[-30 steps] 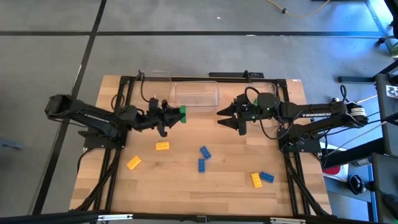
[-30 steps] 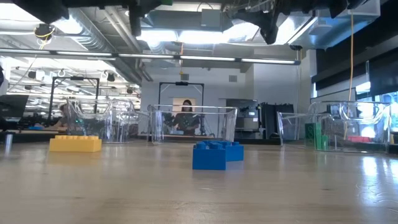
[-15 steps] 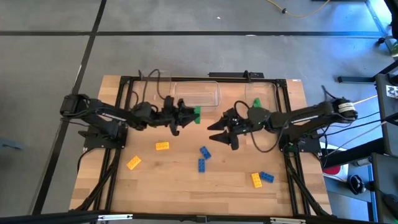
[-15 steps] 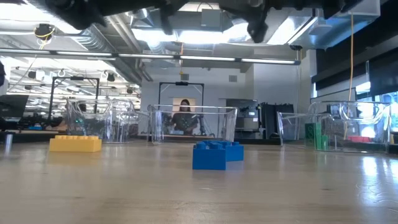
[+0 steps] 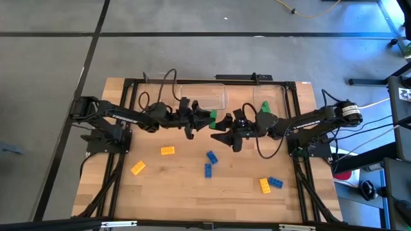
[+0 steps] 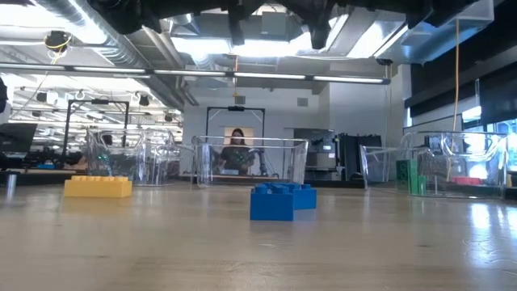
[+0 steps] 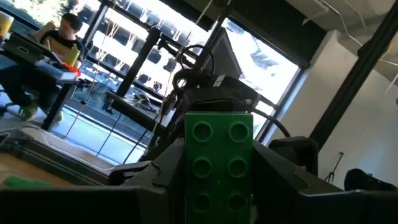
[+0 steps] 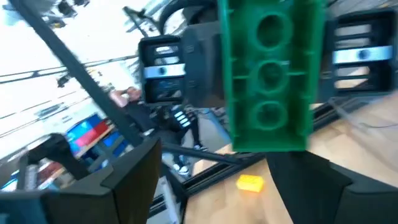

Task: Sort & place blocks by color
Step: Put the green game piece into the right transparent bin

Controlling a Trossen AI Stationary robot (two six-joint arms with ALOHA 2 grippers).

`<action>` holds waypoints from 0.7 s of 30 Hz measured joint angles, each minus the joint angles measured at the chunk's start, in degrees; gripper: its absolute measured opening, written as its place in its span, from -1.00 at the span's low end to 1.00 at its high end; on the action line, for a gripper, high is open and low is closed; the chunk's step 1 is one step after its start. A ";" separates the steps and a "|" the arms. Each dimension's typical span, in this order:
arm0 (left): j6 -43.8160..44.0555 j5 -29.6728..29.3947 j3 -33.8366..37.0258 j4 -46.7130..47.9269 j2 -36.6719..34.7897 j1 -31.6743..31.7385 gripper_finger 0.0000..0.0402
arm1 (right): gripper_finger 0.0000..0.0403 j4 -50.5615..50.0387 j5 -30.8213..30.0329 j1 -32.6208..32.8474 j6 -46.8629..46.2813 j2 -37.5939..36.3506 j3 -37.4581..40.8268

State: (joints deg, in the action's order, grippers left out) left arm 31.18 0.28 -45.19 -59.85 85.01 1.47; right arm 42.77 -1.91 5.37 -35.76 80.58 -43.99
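My left gripper reaches to mid-table, shut on a green block, which shows in the lower middle of the left wrist view. My right gripper faces it from the right, open. In the right wrist view the block's hollow underside shows just ahead of the spread fingers, apart from them. Yellow blocks and blue blocks lie flat on the table. Another green block lies in the right bin. My left gripper pinches the green block between its two fingers, on the block's two long sides. The fingers come level from the table's left. The block is lifted clear, its studs facing back at the wrist and its hollow underside facing my right gripper.
Clear plastic bins stand along the far edge: a middle one and a right one. In the low view a blue block and a yellow block sit in front of the bins. A person shows in the room behind.
My left gripper has carried the green block toward the table's right, to mid-table, still shut on it. My right gripper has moved toward the table's left and closed in on the block, staying open. The loose blocks have not moved.
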 joint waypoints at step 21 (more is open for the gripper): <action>-0.87 -5.42 0.02 1.69 -0.04 -3.47 -0.36 | 0.19 -1.09 -6.41 -0.44 0.11 -0.10 -0.09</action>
State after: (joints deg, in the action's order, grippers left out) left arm 30.30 -5.13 -45.17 -58.16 84.97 -2.00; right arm 41.68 -8.32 4.93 -35.65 80.47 -44.07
